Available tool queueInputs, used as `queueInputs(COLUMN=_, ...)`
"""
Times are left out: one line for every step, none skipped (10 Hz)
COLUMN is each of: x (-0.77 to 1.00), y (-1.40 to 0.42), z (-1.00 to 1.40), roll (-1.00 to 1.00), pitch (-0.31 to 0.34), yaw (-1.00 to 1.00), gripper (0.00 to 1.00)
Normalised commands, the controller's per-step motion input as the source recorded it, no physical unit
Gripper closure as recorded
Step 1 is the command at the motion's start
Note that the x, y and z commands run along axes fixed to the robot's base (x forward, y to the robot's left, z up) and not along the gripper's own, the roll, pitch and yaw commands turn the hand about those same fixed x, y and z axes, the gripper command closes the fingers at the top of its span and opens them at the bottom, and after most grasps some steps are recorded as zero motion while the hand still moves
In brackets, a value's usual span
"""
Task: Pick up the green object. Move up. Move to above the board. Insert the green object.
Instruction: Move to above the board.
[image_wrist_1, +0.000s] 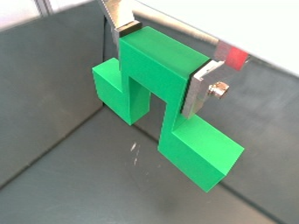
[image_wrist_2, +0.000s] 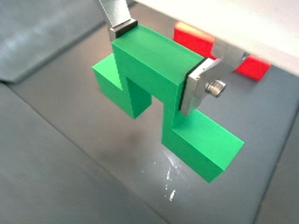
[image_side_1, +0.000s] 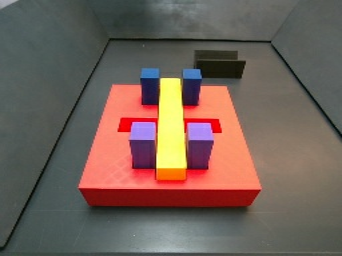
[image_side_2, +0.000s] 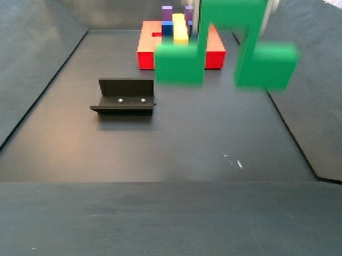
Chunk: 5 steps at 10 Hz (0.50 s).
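Green object (image_side_2: 225, 45) aloft above the surface (image_side_2: 201, 140), gripped on its taller centre cube; two lower side cubes hanging down like bridge legs, long axis level and running left to right in a side view. Clamped from both flanks of the centre cube by the fingers (image_wrist_2: 200, 87), closed against the green plastic in both wrist views, silver plates flat on opposite faces. Gripper (image_wrist_1: 163, 54) directly over the piece, mostly cropped at the upper edge of the side view. Nothing touching the legs from below; dark floor visible beneath them in both wrist views. Board (image_side_1: 104, 150) well behind, at the far end, carrying a long yellow bar (image_side_1: 171, 125) between blue (image_side_1: 150, 82) and purple cubes (image_side_1: 142, 142). Fixture (image_side_2: 123, 96) on the surface, left of the piece and lower, well apart from it.
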Motion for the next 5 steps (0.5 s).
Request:
queueInputs(x=0.04, y=0.01, z=0.88, roll=0.0, pitch=0.07, yaw=0.0, gripper=1.0)
queueInputs(x=0.04, y=0.0, z=0.38, roll=0.0, pitch=0.078, yaw=0.0, gripper=1.0)
queueInputs(x=0.04, y=0.0, z=0.21, roll=0.01, pitch=0.059, yaw=0.0, gripper=1.0)
queueInputs(x=0.07, y=-1.4, z=0.15, roll=-0.14, pitch=0.216, yaw=0.36, gripper=1.0)
queueInputs(x=0.06, y=-1.4, z=0.14, roll=-0.12, pitch=0.202, yaw=0.35, gripper=1.0)
